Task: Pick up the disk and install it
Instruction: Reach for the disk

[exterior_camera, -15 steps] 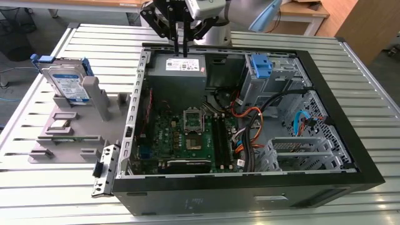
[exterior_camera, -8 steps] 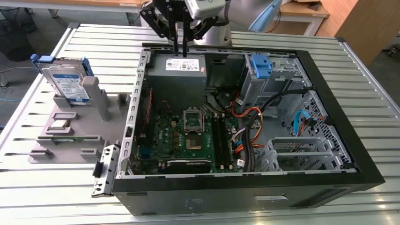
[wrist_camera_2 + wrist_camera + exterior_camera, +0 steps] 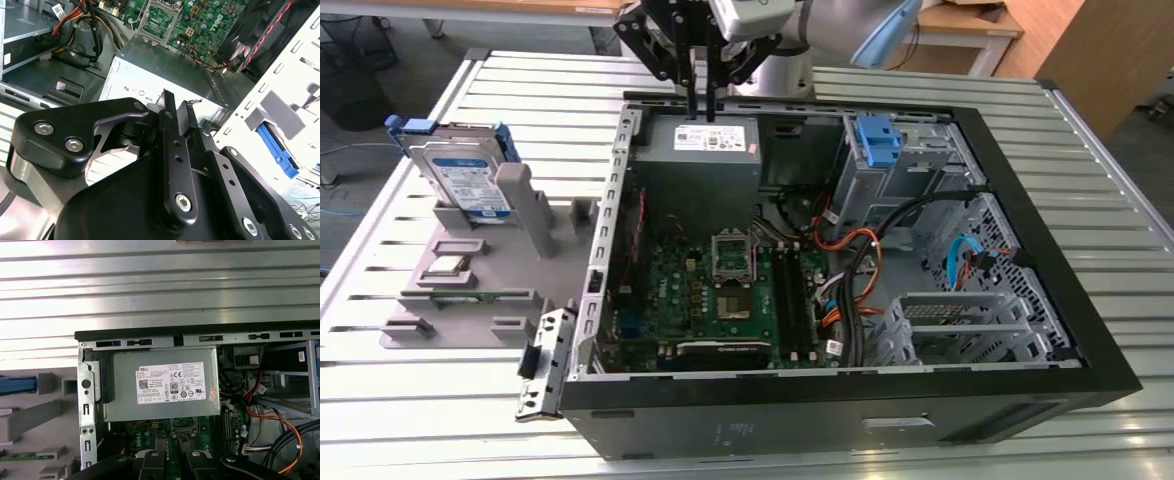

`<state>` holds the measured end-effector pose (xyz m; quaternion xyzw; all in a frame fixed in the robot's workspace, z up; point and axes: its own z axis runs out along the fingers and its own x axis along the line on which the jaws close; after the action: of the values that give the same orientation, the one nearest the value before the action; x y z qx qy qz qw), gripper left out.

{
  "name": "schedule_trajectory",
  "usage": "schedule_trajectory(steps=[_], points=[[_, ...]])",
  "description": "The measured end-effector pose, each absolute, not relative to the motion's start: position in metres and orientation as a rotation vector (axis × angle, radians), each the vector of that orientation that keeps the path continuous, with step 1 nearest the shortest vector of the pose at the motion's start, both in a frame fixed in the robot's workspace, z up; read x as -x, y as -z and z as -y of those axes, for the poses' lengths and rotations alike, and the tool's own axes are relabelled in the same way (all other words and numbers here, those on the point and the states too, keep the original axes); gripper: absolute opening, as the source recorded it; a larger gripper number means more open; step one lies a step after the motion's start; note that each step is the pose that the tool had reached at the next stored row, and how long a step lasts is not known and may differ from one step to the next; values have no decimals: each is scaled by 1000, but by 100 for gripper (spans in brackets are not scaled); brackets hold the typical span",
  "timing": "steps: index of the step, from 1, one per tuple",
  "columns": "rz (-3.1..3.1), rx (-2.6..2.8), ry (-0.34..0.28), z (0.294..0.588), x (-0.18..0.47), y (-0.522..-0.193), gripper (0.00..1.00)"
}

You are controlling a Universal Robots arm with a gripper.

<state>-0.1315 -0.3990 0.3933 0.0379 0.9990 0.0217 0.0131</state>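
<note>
Well off to the exterior view's left of our pincer, the disk (image 3: 460, 172) stands upright in a grey holder (image 3: 527, 210) on the worktop (image 3: 400, 420). Our pincer (image 3: 702, 115) hangs with fingers slightly apart, empty, just above the power supply (image 3: 707, 165) in the open computer case (image 3: 1087, 330).
</note>
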Motion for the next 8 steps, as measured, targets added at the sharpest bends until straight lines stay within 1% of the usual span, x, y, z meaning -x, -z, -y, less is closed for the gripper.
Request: schedule_trajectory(steps=[8], points=[[-3111, -118, -68, 399, 145, -393, 24]])
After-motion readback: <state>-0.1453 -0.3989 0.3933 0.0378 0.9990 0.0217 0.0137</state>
